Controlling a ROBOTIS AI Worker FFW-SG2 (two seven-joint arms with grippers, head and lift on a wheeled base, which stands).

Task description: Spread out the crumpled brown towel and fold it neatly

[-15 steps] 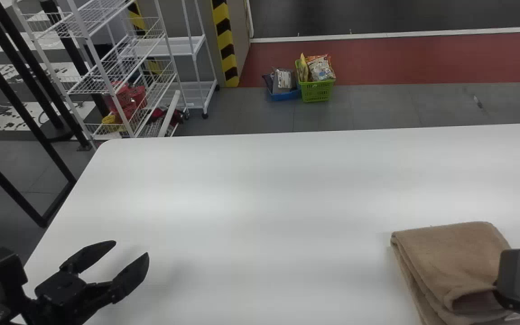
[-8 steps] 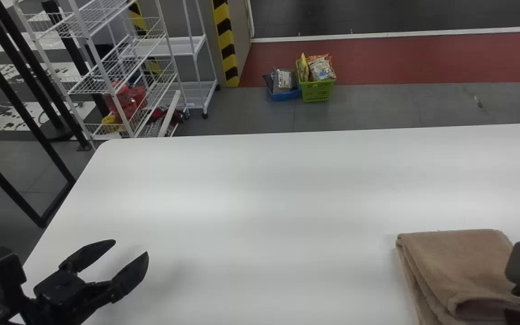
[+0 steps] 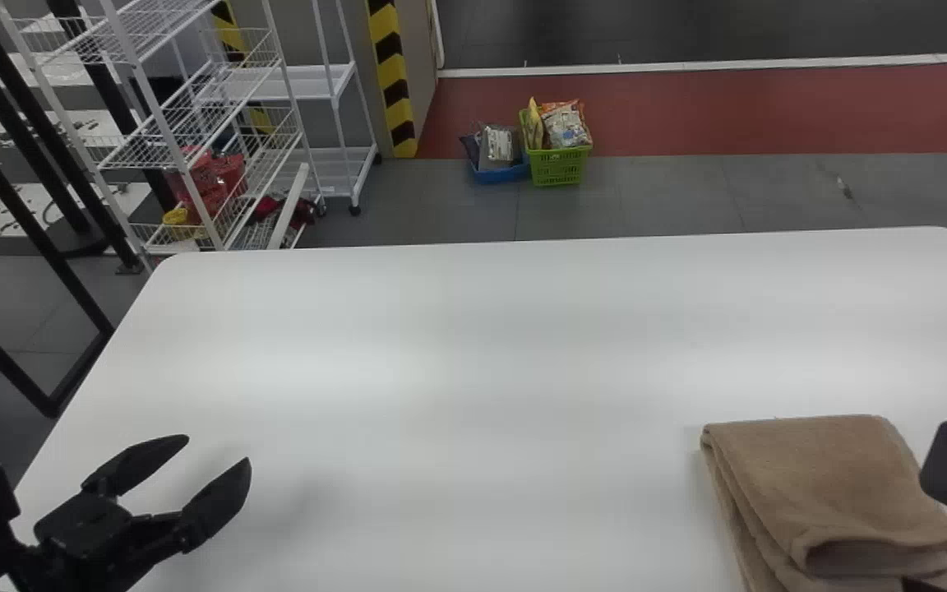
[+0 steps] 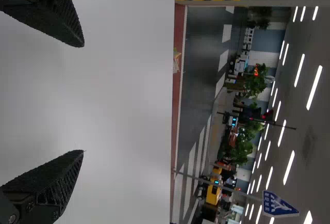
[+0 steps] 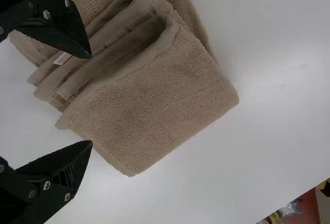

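On the table's (image 3: 441, 370) right side, the folded towel (image 3: 827, 477) lies near my right gripper (image 3: 921, 585), fingers parted; its wrist view reveals a pale tag (image 5: 63, 59). At left, my left gripper (image 3: 219, 450) spreads wide.

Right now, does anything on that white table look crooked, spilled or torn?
I see nothing spilled or torn. The brown towel is folded but a bit untidy: at one end its layers stick out in uneven steps instead of lining up, and a small label pokes out among them.
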